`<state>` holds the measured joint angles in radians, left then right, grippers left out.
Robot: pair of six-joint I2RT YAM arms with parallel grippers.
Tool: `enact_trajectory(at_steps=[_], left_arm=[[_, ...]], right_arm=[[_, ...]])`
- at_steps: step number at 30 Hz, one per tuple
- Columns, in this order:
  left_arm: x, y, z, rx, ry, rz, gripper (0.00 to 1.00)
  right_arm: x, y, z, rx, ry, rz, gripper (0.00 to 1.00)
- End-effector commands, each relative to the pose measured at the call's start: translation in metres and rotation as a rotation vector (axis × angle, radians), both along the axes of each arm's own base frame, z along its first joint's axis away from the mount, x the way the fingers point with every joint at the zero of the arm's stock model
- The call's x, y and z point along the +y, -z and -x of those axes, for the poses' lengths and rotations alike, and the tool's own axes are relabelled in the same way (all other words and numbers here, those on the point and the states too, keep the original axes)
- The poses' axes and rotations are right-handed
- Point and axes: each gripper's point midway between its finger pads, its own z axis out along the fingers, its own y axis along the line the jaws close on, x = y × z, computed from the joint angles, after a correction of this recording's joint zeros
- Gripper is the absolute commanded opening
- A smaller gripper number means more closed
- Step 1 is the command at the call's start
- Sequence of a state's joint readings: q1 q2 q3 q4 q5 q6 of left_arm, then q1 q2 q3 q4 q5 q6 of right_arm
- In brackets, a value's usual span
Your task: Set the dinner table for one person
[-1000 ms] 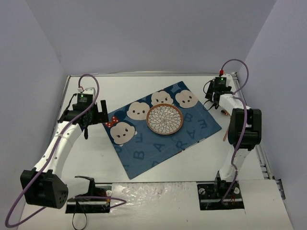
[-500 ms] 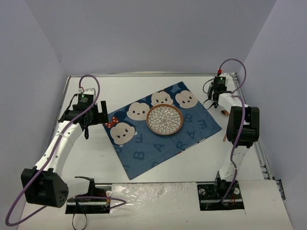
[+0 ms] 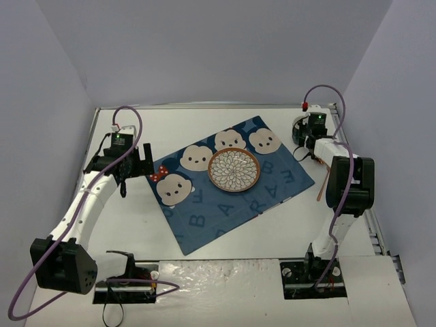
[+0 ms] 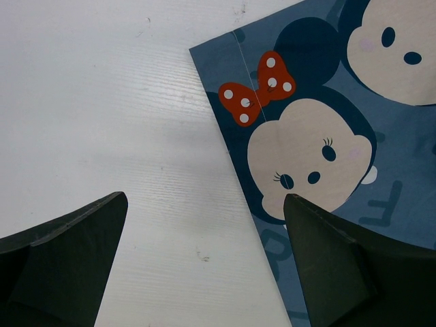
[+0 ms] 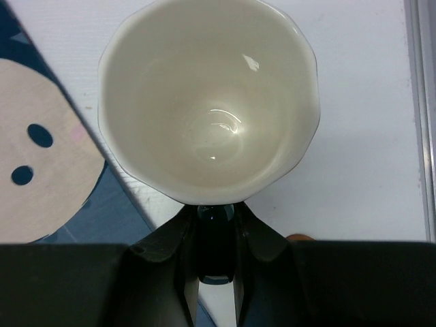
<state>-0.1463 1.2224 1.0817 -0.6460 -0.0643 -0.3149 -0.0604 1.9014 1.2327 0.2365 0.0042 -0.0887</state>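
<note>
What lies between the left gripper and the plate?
In the top view, from the left gripper to the plate: a strip of bare dinner table, then only the blue placemat with its cartoon faces. The jaws are open.

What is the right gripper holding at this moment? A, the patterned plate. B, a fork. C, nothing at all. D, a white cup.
D: in the right wrist view the right gripper is closed on the dark handle of an empty white cup.
</note>
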Motion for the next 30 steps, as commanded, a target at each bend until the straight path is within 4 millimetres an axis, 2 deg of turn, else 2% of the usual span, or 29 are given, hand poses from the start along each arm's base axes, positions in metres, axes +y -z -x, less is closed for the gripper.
enact_trajectory(at_steps=[1, 7, 13, 16, 18, 23, 27, 30], left_arm=[[0.002, -0.013, -0.01, -0.057, 0.0, -0.006, 0.97], [0.002, -0.01, -0.011, -0.05, 0.001, -0.006, 0.97], [0.002, -0.009, -0.012, -0.045, 0.003, -0.01, 0.97], [0.003, -0.008, -0.012, -0.044, 0.002, -0.015, 0.97], [0.003, -0.007, -0.012, -0.042, 0.002, -0.018, 0.97], [0.004, -0.006, -0.012, -0.038, 0.002, -0.02, 0.97], [0.004, -0.004, -0.013, -0.032, 0.0, -0.023, 0.97], [0.005, -0.003, -0.013, -0.029, 0.0, -0.025, 0.97]], right_arm=[[0.016, -0.118, -0.033, -0.345, -0.171, 0.064, 0.0], [0.05, -0.172, -0.043, -0.508, -0.344, 0.04, 0.0], [0.101, -0.186, -0.058, -0.539, -0.585, -0.004, 0.0], [0.122, -0.181, -0.066, -0.524, -0.704, -0.019, 0.0], [0.146, -0.177, -0.067, -0.527, -0.786, -0.046, 0.0], [0.169, -0.163, -0.078, -0.503, -0.884, -0.071, 0.0], [0.179, -0.154, -0.087, -0.458, -0.892, -0.042, 0.0], [0.177, -0.151, -0.091, -0.445, -0.862, -0.042, 0.0]])
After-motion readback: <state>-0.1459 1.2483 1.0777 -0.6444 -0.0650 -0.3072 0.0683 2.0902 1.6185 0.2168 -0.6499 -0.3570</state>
